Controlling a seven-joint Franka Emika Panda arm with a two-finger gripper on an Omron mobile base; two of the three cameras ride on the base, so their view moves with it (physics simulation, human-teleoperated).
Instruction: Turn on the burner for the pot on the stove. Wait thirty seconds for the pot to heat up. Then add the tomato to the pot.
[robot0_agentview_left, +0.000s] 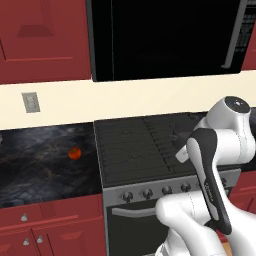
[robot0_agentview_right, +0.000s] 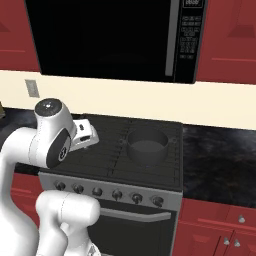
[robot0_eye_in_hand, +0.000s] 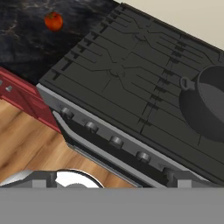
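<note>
The black stove (robot0_agentview_right: 107, 150) has dark ribbed grates and a grey front with a row of round knobs (robot0_eye_in_hand: 116, 141). A dark pot (robot0_agentview_right: 146, 145) stands on its right side, also seen as the pot (robot0_eye_in_hand: 210, 105) in the hand view. The small red tomato (robot0_agentview_left: 74, 153) lies on the black counter left of the stove, the same tomato (robot0_eye_in_hand: 53, 21) at the hand view's top left. My gripper (robot0_eye_in_hand: 113, 178) hovers high over the stove's front left, above the knobs. It is open, with nothing between its fingers. The white hand (robot0_agentview_right: 83, 134) is well left of the pot.
A black microwave (robot0_agentview_right: 105, 40) hangs above the stove between red upper cabinets. Dark marble counter (robot0_agentview_right: 220, 160) runs on both sides. Below are red drawers (robot0_agentview_left: 50, 220), the oven door handle (robot0_agentview_right: 132, 216) and wood floor (robot0_eye_in_hand: 26, 148). My own arm (robot0_agentview_left: 210, 165) covers the stove's right part in the left base view.
</note>
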